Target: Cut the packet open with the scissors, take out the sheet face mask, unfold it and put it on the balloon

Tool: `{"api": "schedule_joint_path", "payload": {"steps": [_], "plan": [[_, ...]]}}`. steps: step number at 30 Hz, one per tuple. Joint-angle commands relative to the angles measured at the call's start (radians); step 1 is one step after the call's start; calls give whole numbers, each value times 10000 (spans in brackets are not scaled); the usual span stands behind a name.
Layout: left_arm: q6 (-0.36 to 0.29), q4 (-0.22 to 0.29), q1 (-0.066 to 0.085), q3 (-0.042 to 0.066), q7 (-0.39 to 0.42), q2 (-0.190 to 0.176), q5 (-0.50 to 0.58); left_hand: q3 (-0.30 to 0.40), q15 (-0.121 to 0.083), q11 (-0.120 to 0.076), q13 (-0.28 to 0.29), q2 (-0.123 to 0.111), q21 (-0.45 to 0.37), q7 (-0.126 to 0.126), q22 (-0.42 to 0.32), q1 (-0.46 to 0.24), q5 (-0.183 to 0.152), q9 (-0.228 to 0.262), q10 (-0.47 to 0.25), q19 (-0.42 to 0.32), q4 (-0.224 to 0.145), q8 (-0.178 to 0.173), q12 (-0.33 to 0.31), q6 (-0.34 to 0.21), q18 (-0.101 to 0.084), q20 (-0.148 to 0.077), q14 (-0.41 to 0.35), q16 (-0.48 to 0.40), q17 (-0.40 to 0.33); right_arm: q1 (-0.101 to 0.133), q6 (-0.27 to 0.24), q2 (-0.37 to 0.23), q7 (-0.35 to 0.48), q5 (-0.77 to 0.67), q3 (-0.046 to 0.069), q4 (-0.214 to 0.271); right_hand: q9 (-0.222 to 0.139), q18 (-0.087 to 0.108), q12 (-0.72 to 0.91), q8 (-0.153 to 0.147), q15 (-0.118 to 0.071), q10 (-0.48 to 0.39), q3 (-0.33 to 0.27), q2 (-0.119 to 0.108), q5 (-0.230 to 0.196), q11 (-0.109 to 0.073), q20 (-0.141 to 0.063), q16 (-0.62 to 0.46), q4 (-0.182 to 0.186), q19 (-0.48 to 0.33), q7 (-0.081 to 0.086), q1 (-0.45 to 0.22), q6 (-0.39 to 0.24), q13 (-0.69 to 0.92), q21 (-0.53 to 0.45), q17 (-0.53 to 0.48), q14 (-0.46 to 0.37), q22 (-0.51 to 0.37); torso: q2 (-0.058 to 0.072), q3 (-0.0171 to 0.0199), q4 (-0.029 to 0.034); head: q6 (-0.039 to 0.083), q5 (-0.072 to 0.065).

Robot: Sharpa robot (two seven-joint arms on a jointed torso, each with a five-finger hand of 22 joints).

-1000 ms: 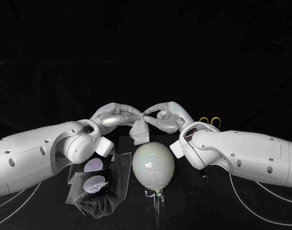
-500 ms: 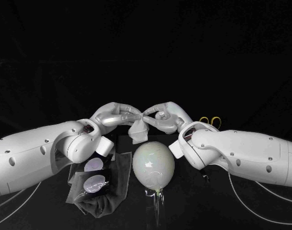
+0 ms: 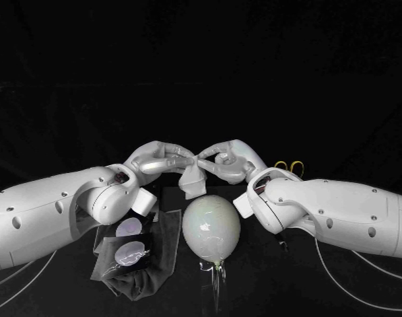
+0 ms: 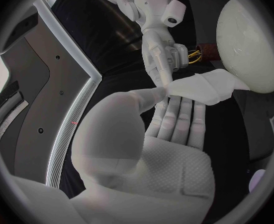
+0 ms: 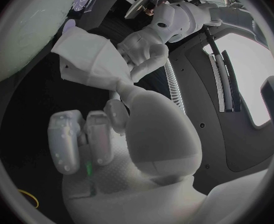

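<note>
A folded white sheet mask (image 3: pixel 193 179) hangs between my two hands above the far end of the pale balloon (image 3: pixel 210 228). My left hand (image 3: pixel 158 158) pinches the mask's top corner from the left, and my right hand (image 3: pixel 229 160) pinches the same top edge from the right. From the left wrist the mask (image 4: pixel 206 86) is a folded wedge beside the balloon (image 4: pixel 248 44), with my right hand (image 4: pixel 161 59) beyond it. In the right wrist view the mask (image 5: pixel 90 59) sits next to the balloon (image 5: pixel 25 30), with the left hand (image 5: pixel 143 47) on it. The yellow-handled scissors (image 3: pixel 289 166) lie behind my right arm.
The cut dark packet (image 3: pixel 129 254) with round pale patches lies on the table left of the balloon, under my left forearm. A dark cloth-like piece (image 3: pixel 167 234) lies between packet and balloon. Thin cables (image 3: pixel 353 290) trail near the front.
</note>
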Motion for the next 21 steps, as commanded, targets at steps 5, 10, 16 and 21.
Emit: {"api": "schedule_joint_path", "payload": {"steps": [5,10,16,21], "plan": [[232,40,12,10,120,9,-32,51,-54,-32,-5,91,9,-5,-7,-17,34,2735,-42,-86,-1,60,20,72,-119,-18,-22,65,-13,3,-499,4,66,-252,8,-24,292,-140,226,534,-239,230,206,253,60,-278,-269,123,-266,1069,-217,287,398,332,35,2608,1036,2632,-2,-6,8,2,-21],[210,44,12,10,113,-1,-39,53,-54,-33,-5,91,10,-5,-6,-17,34,2737,-41,-86,0,63,20,70,-118,-18,-22,67,-13,3,-660,-22,6,-400,8,-24,395,-140,477,712,-282,419,380,374,47,-313,-327,137,-303,1069,-253,251,406,503,35,2627,1041,2632,0,-5,11,6,-25],[65,50,12,10,59,-48,-42,85,-63,-32,-4,96,46,13,9,-20,34,2777,-24,-47,13,102,23,33,-98,-30,0,105,-15,3,-692,-110,-35,-484,9,3,430,-140,437,762,-295,409,442,389,41,-322,-345,137,-319,1069,-258,219,367,477,35,2627,1041,2632,2,-2,5,-6,-22],[-43,41,12,9,-3,-84,-25,139,-120,-27,-6,118,284,52,113,-18,33,2914,-23,215,42,236,16,-114,65,-95,247,293,-6,4,-631,-198,-66,-541,9,24,455,-140,388,796,-300,387,480,374,40,-324,-356,123,-337,1069,-258,190,330,445,35,2608,1036,2632,0,1,4,-8,-15]]}}
